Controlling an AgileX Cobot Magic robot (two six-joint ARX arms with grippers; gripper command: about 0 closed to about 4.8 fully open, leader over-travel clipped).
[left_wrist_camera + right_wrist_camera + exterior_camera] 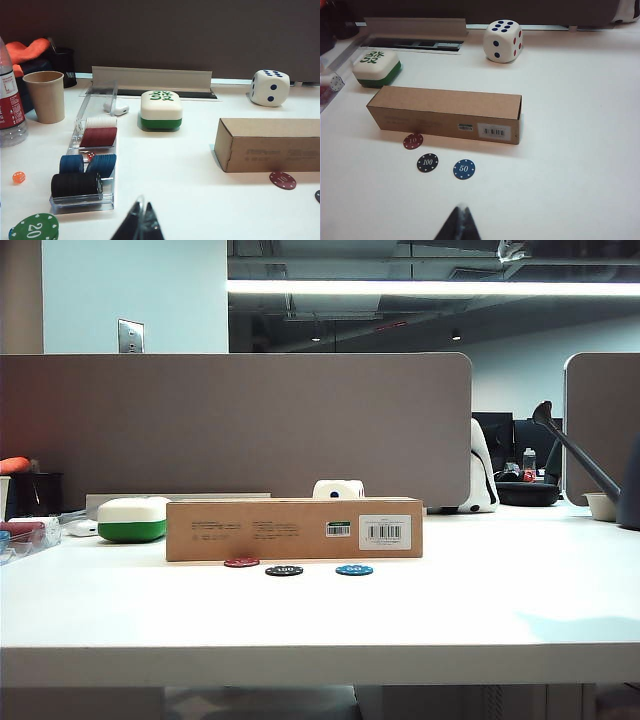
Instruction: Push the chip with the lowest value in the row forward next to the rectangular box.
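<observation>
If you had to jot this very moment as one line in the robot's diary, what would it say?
red round chip marked 10: beside brown cardboard box | black 100 chip, blue 50 chip: nearer to me | left pincer, right pincer: shut, touching nothing

Left gripper (141,227): my left wrist camera shows its dark fingertips meeting in a point, jaws closed, nothing between them.
Right gripper (460,225): same here, tips together, nothing gripped.
Arms: I see neither from the exterior camera.
</observation>
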